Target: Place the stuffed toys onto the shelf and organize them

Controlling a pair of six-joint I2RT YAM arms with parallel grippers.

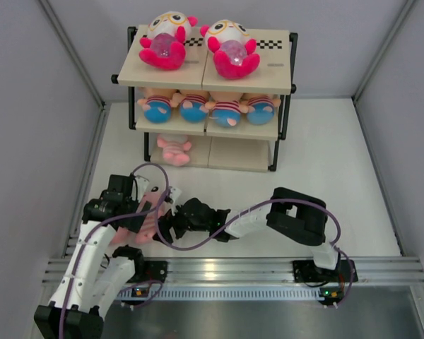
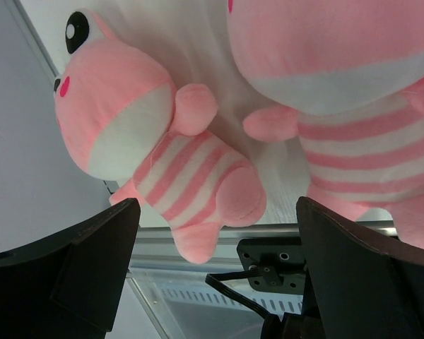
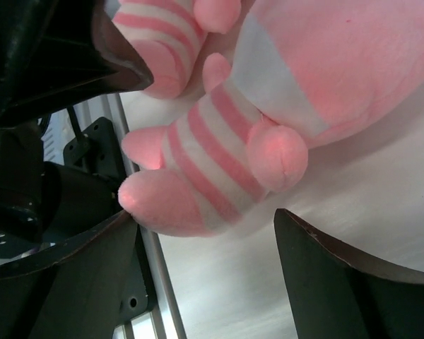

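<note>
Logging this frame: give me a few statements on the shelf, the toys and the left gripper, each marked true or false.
1. Two white-and-magenta toys lie on the top tier of the shelf. True.
2. The middle tier holds three peach toys. False: four lie there in a row.
3. One pink striped toy sits on the bottom tier, on its left side. True.
4. The left gripper is shut on a toy. False: its jaws stand wide open, and two more pink striped toys lie ahead of them on the table.
</note>
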